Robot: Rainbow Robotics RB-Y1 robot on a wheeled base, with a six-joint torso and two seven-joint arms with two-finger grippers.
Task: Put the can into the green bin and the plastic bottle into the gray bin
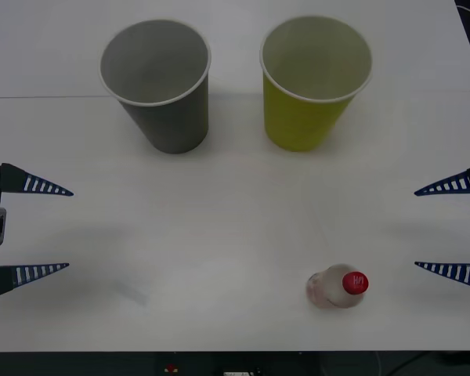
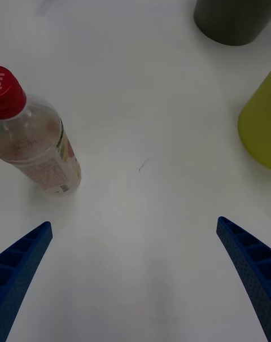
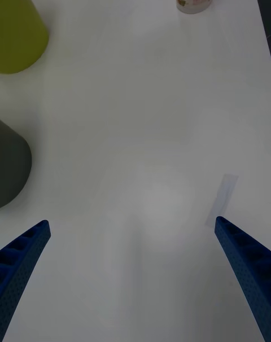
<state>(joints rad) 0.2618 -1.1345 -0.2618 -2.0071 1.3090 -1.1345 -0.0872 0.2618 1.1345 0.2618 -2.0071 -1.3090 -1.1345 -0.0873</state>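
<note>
1. Front view: plastic bottle (image 1: 338, 287) upright near the bench's (image 1: 219, 235) front edge, toward the right; gray bin (image 1: 158, 82) and green bin (image 1: 313, 81) side by side toward the far edge. Left claw (image 1: 39, 229) and right claw (image 1: 448, 228) spread, holding nothing.
2. Right wrist view: bottle near, untouched.
3. Left wrist view: bottle far off. Bottle step judged undone; no can visible on the bench.

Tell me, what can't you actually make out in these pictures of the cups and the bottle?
- Plastic bottle: front view looks down on its red cap, hiding the label; left wrist view crops its top.
- Green bin: both wrist views cut it off at the edge.
- Gray bin: cropped in both wrist views.
- Bin bottoms: too dim to tell what lies inside.
- Left gripper, right gripper: bodies cut off by the frame edge.
</note>
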